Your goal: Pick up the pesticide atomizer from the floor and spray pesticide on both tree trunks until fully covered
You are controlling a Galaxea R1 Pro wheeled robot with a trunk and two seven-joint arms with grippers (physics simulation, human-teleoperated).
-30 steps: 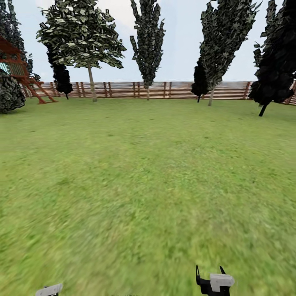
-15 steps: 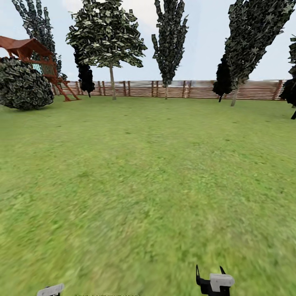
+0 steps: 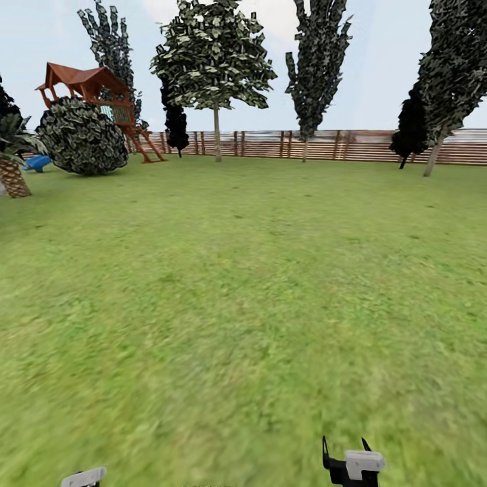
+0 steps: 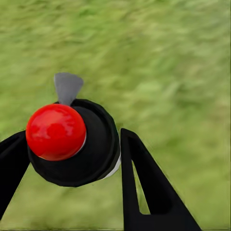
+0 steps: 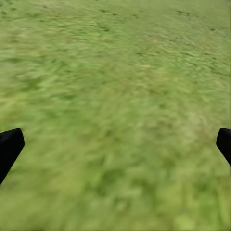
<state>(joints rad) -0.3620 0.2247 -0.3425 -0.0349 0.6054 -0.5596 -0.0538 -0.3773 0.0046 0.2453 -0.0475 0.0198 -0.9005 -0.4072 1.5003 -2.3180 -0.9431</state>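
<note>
Two grippers. Left gripper (image 4: 72, 159): black fingers (image 4: 144, 187) clamped on the pesticide atomizer (image 4: 72, 144), red cap, grey nozzle, over the lawn (image 3: 243, 284). Right gripper (image 5: 115, 144): jaws spread wide, nothing between them but grass. Head view: trees (image 3: 215, 61) before the fence (image 3: 352, 145), 12 o'clock; playhouse (image 3: 91, 84), 10 o'clock.

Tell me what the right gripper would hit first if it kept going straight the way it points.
Grass. In the right wrist view the right gripper has its jaws spread wide and looks down at bare lawn; nothing stands in between. How far off the ground lies is unclear.
</note>
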